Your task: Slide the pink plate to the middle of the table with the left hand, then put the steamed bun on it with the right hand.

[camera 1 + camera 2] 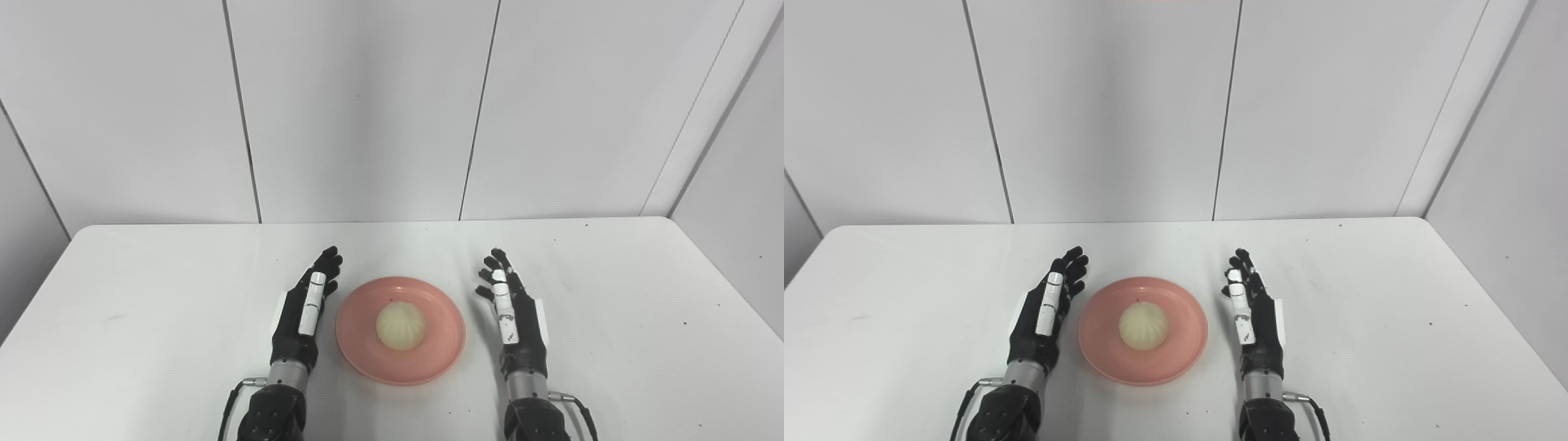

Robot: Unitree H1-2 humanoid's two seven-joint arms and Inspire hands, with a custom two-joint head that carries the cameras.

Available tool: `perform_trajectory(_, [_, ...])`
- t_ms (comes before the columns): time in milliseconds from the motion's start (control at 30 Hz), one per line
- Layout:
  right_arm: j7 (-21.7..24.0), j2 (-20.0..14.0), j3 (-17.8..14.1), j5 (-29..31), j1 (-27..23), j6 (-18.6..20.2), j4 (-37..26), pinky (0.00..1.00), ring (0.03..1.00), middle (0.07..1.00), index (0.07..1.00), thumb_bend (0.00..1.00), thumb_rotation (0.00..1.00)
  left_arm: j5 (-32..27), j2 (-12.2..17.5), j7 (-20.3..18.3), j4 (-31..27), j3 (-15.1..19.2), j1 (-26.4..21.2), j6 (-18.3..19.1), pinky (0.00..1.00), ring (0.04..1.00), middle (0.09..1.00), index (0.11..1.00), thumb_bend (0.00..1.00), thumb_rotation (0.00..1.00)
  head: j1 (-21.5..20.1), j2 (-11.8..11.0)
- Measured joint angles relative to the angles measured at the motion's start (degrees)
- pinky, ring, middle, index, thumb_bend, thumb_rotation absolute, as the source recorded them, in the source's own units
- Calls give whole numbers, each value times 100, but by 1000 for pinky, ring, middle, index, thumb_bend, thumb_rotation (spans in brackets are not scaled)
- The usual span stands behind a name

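steamed bun (pixel 400 325) sits centred on pink plate (pixel 429 361), mid-table | my left hand (pixel 304 312) just left of plate, my right hand (pixel 513 312) near its right | both empty, fingers apart | task looks done

Two head-mounted cameras, set side by side, look down and forward across a white table (pixel 184 294) toward a paneled wall (pixel 367 110). Both frame the same scene from moderate range: the pink plate (pixel 429 361) sits near center in the left eye view, slightly further left in the right.
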Motion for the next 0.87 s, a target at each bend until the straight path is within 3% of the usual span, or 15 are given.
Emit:
perform_trajectory(433, [287, -83, 100, -125, 98, 363, -211, 901, 929, 953, 934, 661, 982, 0, -18, 70, -74, 8, 49, 10, 912, 926, 891, 841, 637, 928, 44, 0])
perform_trajectory(867, [648, -277, 90, 103, 186, 406, -328, 826, 856, 888, 911, 658, 964, -2, -121, 245, -84, 20, 73, -14, 1000, 974, 966, 970, 634, 894, 308, -9])
